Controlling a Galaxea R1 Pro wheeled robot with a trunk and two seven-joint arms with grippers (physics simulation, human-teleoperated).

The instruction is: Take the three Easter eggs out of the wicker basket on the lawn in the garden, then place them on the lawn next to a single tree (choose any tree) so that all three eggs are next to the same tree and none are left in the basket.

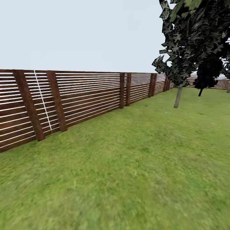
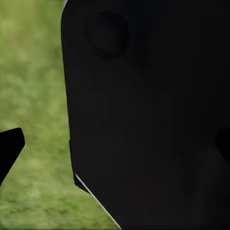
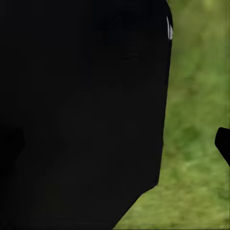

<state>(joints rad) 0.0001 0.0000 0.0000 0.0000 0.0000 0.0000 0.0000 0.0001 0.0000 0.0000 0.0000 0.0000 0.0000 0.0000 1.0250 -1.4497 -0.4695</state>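
Observation:
The lawn [image 1: 134,166] stretches ahead as mottled green grass, up to the brown slatted fence [image 1: 83,95] that rings the garden. The Easter eggs, the wicker basket and the thick-trunked tree are out of view. In the left wrist view my left gripper [image 2: 115,146] is open in front of a black part of the robot's body, with one fingertip [image 2: 9,148] showing over grass. My right gripper [image 3: 115,143] is open in the same way, its fingertip [image 3: 223,143] over grass. Neither holds anything.
A thin-trunked tree [image 1: 178,97] with dark, low foliage stands at the right on the grass. A black-looking conifer [image 1: 206,76] is behind it. The fence runs from the near left away to the far right, with thick posts [image 1: 28,105].

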